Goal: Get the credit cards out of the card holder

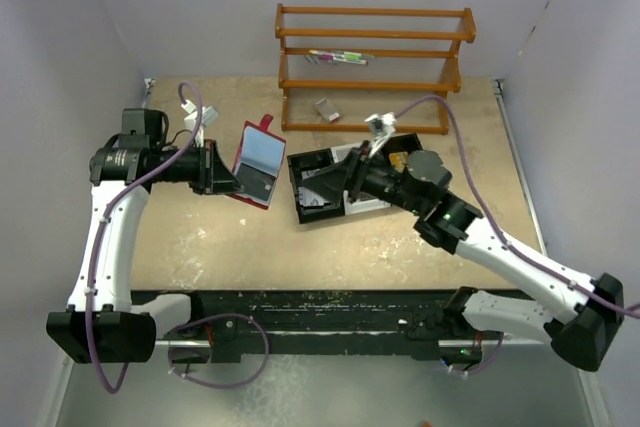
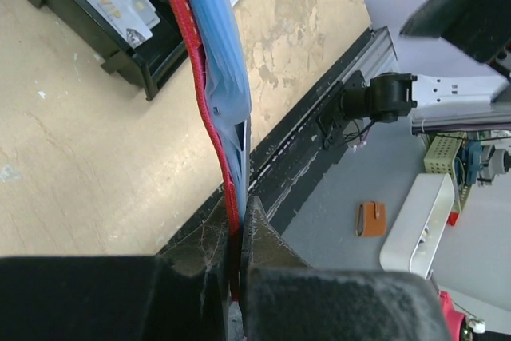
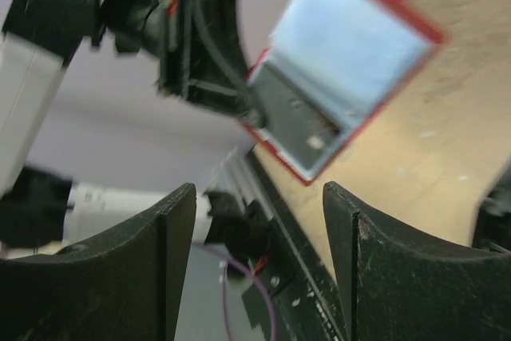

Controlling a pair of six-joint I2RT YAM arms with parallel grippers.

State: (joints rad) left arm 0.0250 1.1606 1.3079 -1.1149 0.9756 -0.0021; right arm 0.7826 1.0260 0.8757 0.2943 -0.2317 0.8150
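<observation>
Left of centre above the desk point(image 1: 250, 247), the left tool point(image 2: 239, 225) was clamped narrow on the red card holder point(image 1: 258, 165), held open and tilted. A grey credit card point(image 3: 299, 121) in its sleeve looked blurred. Right of it, the right tool point(image 3: 259, 197) stood wide and empty over the black tray point(image 2: 120, 61), partly hiding it.

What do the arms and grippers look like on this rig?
Both alike: left arm and right arm have white link shells with black joint housings and black bases. A purple cable runs along the outside of each. The left gripper and right gripper are black; the fingers are broad, matte, tapered. No markings legible.
</observation>
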